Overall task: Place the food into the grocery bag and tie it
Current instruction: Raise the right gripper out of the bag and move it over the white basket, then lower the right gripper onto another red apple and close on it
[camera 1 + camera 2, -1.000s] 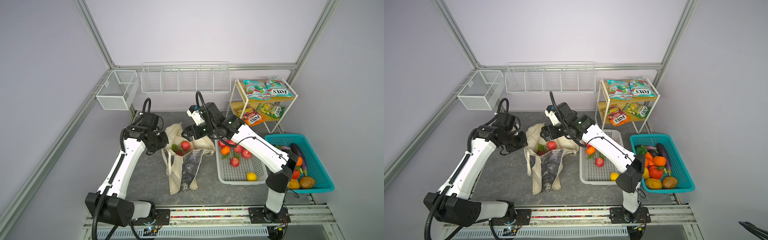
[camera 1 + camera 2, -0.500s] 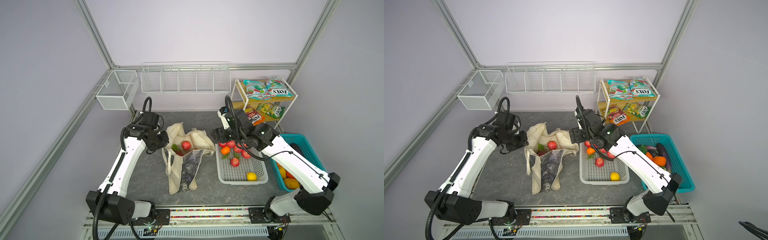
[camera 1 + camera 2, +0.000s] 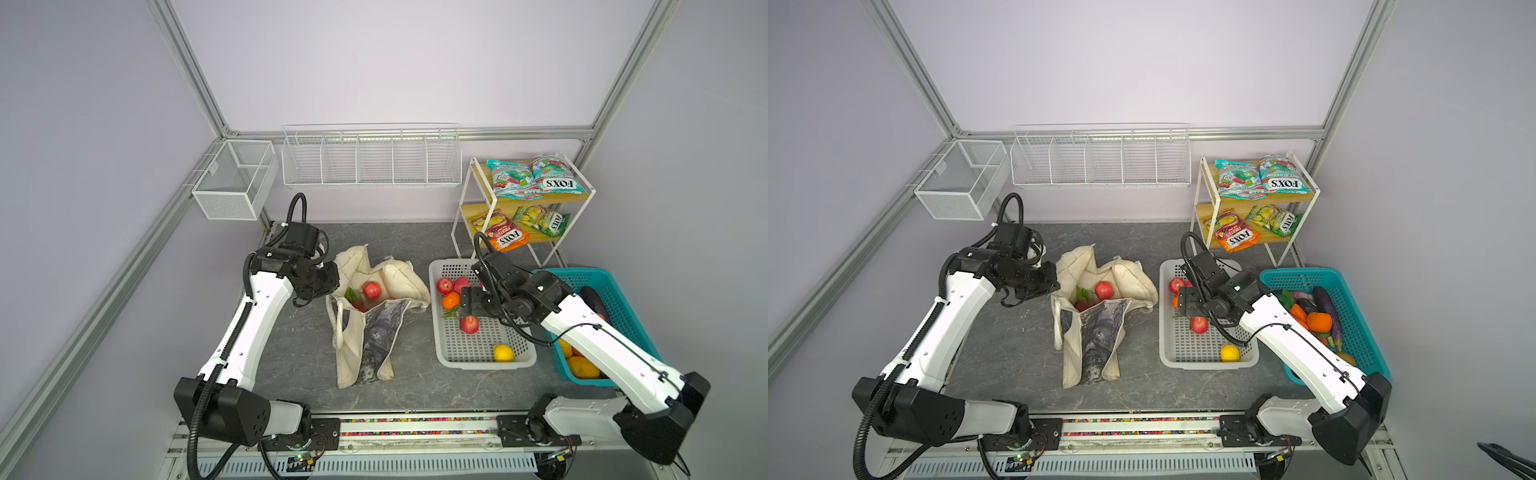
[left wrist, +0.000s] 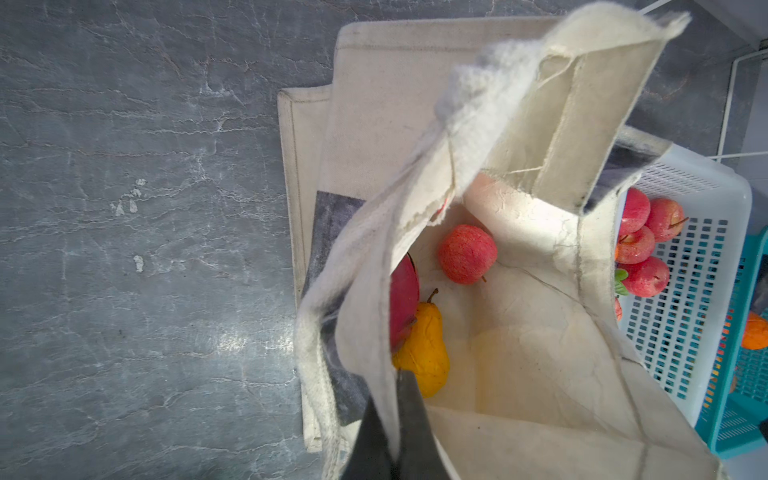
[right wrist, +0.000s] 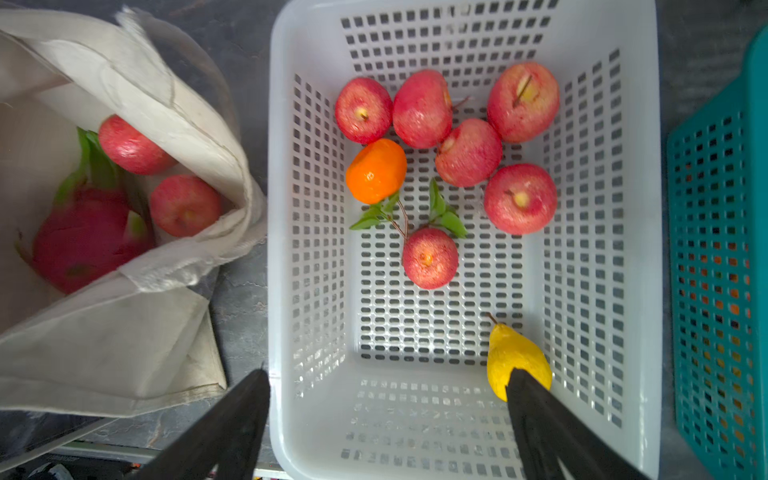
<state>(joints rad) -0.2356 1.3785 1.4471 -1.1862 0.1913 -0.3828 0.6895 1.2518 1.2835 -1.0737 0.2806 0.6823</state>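
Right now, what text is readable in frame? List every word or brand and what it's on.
"FOX'S": teal-and-red packet on top of the rack, upside down in both top views.
"FOX'S", "FRUITS": orange packet, rack's middle level.
"FOX'S": green-yellow packet, same level, sideways.
Finer print on all packets: too small to read.
grocery bag: picture panel only, no lettering seen.

In both top views, the grocery bag [image 4: 540, 353] hides most of the dragon fruit [image 4: 404, 299].
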